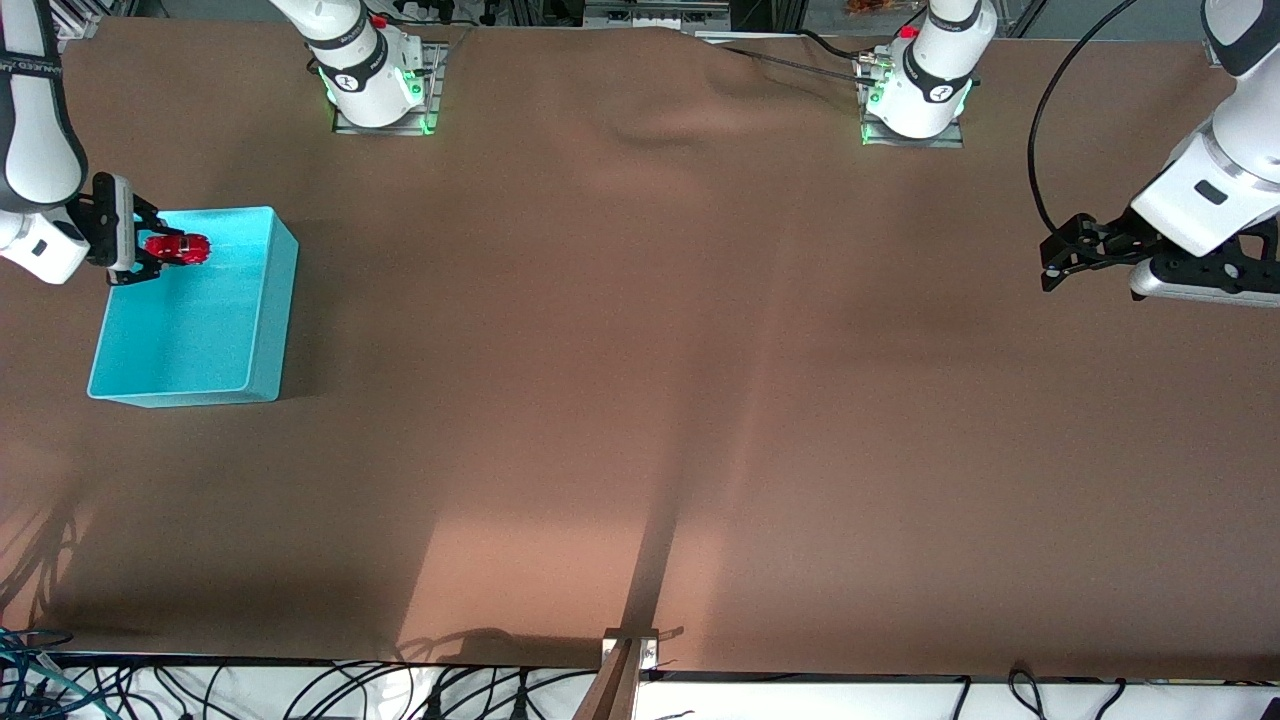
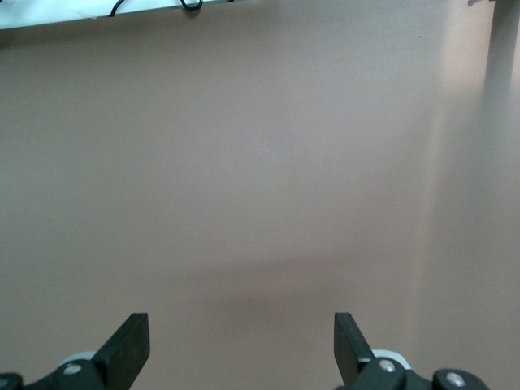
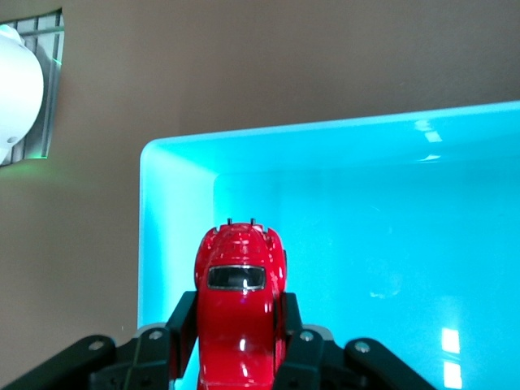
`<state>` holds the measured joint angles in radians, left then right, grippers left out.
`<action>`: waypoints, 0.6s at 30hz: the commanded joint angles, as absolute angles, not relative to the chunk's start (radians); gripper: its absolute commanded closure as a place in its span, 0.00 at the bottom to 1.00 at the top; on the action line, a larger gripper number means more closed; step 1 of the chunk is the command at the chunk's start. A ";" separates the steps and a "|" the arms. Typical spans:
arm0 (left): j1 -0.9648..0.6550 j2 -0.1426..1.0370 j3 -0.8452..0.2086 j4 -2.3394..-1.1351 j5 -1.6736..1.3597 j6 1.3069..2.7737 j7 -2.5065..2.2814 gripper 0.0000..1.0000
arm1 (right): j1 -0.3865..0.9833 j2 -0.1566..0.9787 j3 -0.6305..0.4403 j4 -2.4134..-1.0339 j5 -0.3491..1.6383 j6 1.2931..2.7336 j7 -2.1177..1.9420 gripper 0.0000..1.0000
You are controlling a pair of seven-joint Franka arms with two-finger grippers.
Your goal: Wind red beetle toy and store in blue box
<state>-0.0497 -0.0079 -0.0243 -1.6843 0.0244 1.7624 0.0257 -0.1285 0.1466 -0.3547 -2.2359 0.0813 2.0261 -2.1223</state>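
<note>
At the upper left of the front view, the right gripper (image 1: 150, 250) is clamped on the red beetle toy (image 1: 178, 247) and holds it over the blue box (image 1: 200, 340), just inside the rim nearest the robots' bases. We judge this the storing step, so next the jaws need only part for the toy to drop in. The right wrist view shows the fingers (image 3: 180, 325) pinching the toy's flanks; the left gripper (image 2: 242, 345) waits spread over bare worktop (image 2: 260, 162).
</note>
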 commanded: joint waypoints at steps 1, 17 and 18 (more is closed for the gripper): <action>-0.044 -0.011 -0.029 -1.667 0.020 1.743 0.020 0.00 | -0.126 0.143 -0.364 -2.289 0.097 2.088 -2.143 0.85; -0.048 -0.005 -0.034 -1.674 0.021 1.743 0.018 0.00 | -0.143 0.216 -0.364 -2.312 0.098 2.138 -2.143 0.84; -0.048 -0.005 -0.034 -1.674 0.021 1.743 0.018 0.00 | -0.143 0.221 -0.364 -2.312 0.098 2.140 -2.143 0.84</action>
<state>-0.0499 -0.0075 -0.0272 -1.6830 0.0244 1.7606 0.0255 -0.1296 0.2095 -0.3598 -2.3032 0.0816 2.1216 -2.1227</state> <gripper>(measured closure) 0.000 0.551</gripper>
